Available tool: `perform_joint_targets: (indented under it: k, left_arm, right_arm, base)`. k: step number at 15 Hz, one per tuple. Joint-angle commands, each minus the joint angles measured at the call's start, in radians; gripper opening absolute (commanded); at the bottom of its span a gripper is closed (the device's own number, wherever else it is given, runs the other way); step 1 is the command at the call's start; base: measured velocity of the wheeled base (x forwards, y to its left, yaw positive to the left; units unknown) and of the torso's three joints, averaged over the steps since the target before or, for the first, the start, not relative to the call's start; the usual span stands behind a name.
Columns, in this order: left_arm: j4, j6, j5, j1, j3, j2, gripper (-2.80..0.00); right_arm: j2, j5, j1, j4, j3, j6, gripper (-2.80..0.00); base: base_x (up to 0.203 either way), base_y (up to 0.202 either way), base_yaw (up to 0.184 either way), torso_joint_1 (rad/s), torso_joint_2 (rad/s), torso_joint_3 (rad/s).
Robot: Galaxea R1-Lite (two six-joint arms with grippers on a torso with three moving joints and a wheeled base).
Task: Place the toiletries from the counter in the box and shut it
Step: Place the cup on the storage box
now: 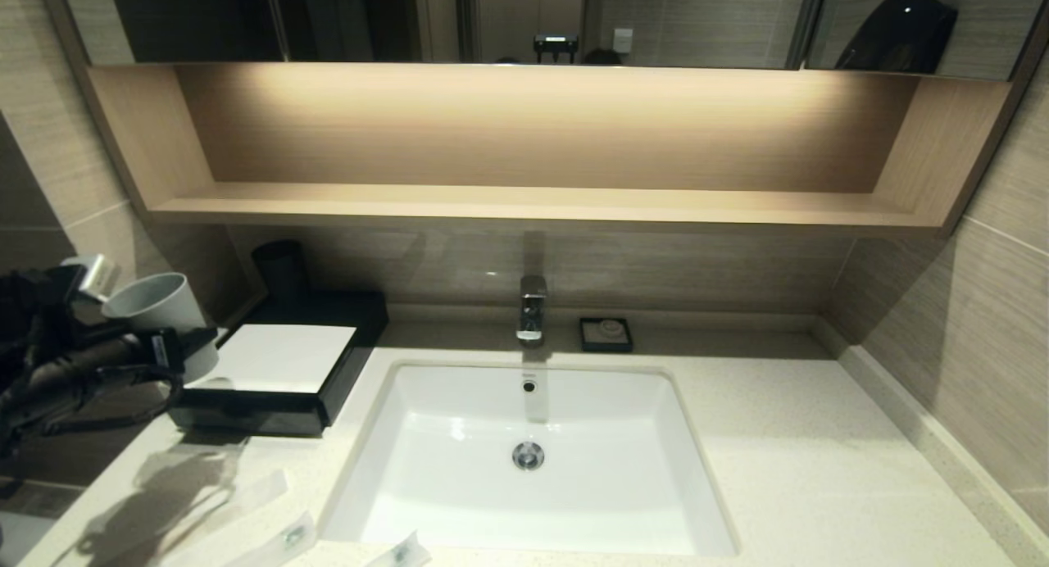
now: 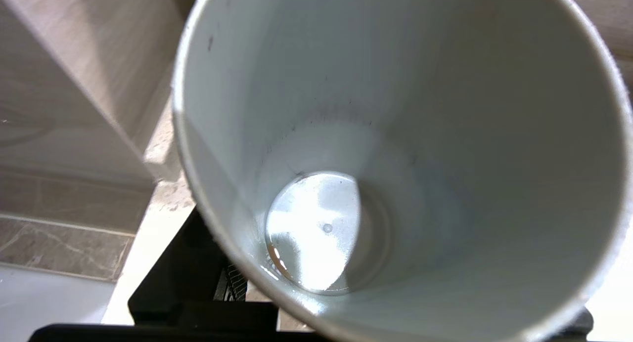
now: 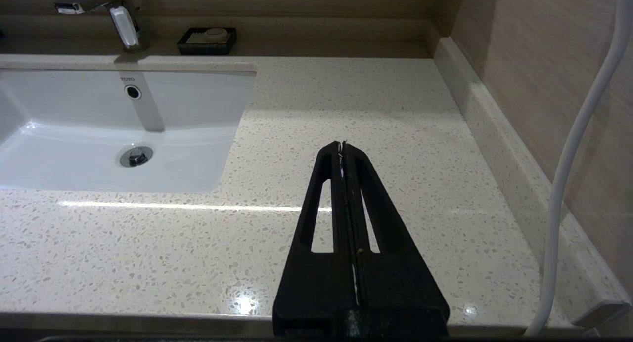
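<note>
Head view: left gripper (image 1: 176, 350) at the far left, raised above the counter (image 1: 819, 469), clamped on a pale grey cup (image 1: 160, 305) tilted with its mouth toward the wall side. Jaws roughly half spread around the cup wall. Just right of the cup, the box (image 1: 283, 358): low, black, white top panel, sitting on the counter between the left wall and the basin (image 1: 524, 452). Drawer state not clear from this angle. Behind the box, a dark cup (image 1: 280, 268) against the wall. Near the front edge of the counter, left of the basin, the toiletries (image 1: 283, 538): slim translucent packets lying flat, one more (image 1: 406, 551) at the basin's front rim, all well apart from the box. Chrome faucet (image 1: 531, 309) behind the basin, small black soap dish (image 1: 606, 334) to its right.

Left wrist view: looking straight into the cup (image 2: 395, 134), a little liquid pooled at its bottom; black gripper finger below.

Right wrist view: right gripper (image 3: 342, 147) raised over bare counter right of the basin, fingers (image 3: 366, 203) pressed together with nothing between them.
</note>
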Motion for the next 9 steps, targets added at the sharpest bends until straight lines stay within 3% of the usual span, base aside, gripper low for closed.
perform_joint_targets:
  k: [1,5,9]
  left_arm:
    - [0.000,0.000,0.037,-0.064,-0.040,0.055,-2.80]
    - [0.036,0.000,0.097,-0.158,-0.116,0.124,-2.80]
    - [0.092,0.000,0.129,-0.171,-0.223,0.194,-2.80]
  right_arm:
    - [0.000,-0.001,0.000,0.000,0.000,0.000,-2.80]
    - [0.000,-0.001,0.000,0.000,0.000,0.000,-2.80]
    - [0.000,-0.001,0.000,0.000,0.000,0.000,-2.80]
  base:
    - [0.000,0.000,0.000,0.000,0.00,0.000]
    - [0.000,0.000,0.000,0.000,0.00,0.000]
    - [0.000,0.000,0.000,0.000,0.00,0.000]
